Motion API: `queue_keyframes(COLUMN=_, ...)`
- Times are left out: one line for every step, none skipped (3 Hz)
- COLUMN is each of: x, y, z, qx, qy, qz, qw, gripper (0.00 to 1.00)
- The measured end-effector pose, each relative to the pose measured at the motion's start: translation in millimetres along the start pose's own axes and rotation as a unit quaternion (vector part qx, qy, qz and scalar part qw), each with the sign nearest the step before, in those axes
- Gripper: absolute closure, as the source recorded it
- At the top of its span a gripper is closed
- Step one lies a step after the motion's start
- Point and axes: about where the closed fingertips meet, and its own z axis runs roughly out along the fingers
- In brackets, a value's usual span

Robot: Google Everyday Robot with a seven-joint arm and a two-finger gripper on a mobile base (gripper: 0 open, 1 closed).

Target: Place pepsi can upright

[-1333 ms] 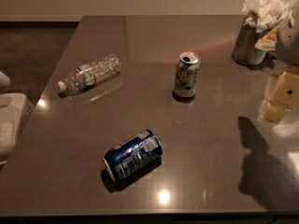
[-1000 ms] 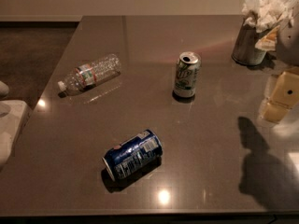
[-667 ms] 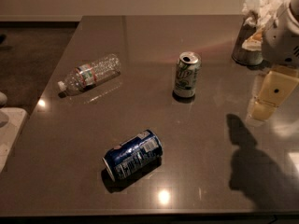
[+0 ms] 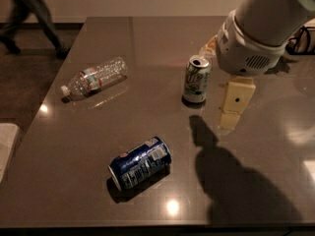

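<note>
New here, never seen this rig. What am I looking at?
One camera view, looking down on a dark brown table; its mounting is not on record. The big white shape at upper right is the robot's single arm; its cream end effector hangs above the table, just right of an upright green-and-white soda can, with nothing seen in it. A dark blue aluminium Pepsi can lies on its side near the front edge. A clear plastic bottle lies at left.

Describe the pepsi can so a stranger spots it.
On the dark table, look near the front edge, left of the gripper hovering at right. The pepsi can lies on its side, dark blue, unlike the upright green-and-white can and clear bottle.
</note>
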Motion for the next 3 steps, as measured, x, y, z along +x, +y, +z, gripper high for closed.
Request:
queue_keyframes(x=-42.7, y=16.4, z=9.8, qx=0.009, qy=0.01, qz=-0.077, qw=0.9969, gripper=0.0)
queue_keyframes(x=-85.2, y=48.9, z=22.5, qx=0.008, qy=0.031, qz=-0.154, qw=0.9876, gripper=0.0)
queue_keyframes(x=-106.2, y=67.4, z=33.6, qx=0.0, qy=0.044, qz=-0.19, qw=0.9809, gripper=0.0)
